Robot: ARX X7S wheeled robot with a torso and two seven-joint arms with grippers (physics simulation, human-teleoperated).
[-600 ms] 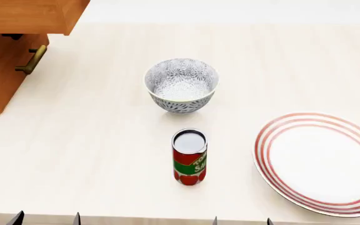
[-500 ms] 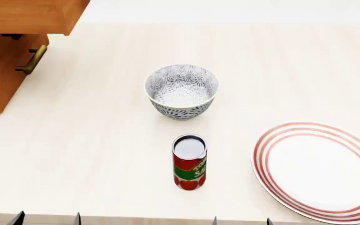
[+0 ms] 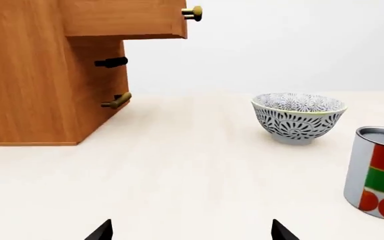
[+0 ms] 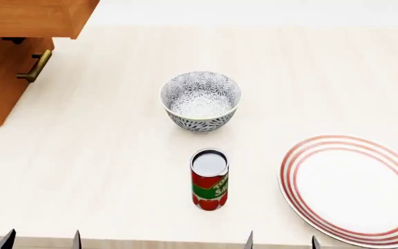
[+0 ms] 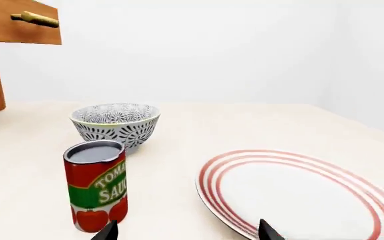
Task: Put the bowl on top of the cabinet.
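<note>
**Bowl upright on the table, a can and a plate beside it**

The bowl [image 4: 200, 101] stands upright near the middle of the pale table [image 4: 102, 155], well apart from the cabinet [image 4: 9, 57], which fills the far left corner of the head view. Nothing lies between the bowl and the cabinet. Just in front of the bowl, on the robot's side, a red tomato sauce can [image 4: 209, 179] stands upright, apart from the bowl. To the right lies a flat white plate [image 4: 354, 189] with red rings, near the can but not touching it.

The left gripper [image 4: 41, 239] and the right gripper [image 4: 281, 240] show only as dark fingertips at the near table edge; each pair stands spread apart and holds nothing.

The head view looks down into the bowl and onto the can's grey lid. The left wrist view shows the bowl's [image 3: 298, 118] patterned outer wall and foot, and the cabinet's [image 3: 38, 75] side with an open upper drawer and brass handles. The right wrist view shows the can's [image 5: 96, 186] label, where "TOMA" and "SAUC" can be read above pictured tomatoes, and the plate's [image 5: 299, 195] low rim.
</note>
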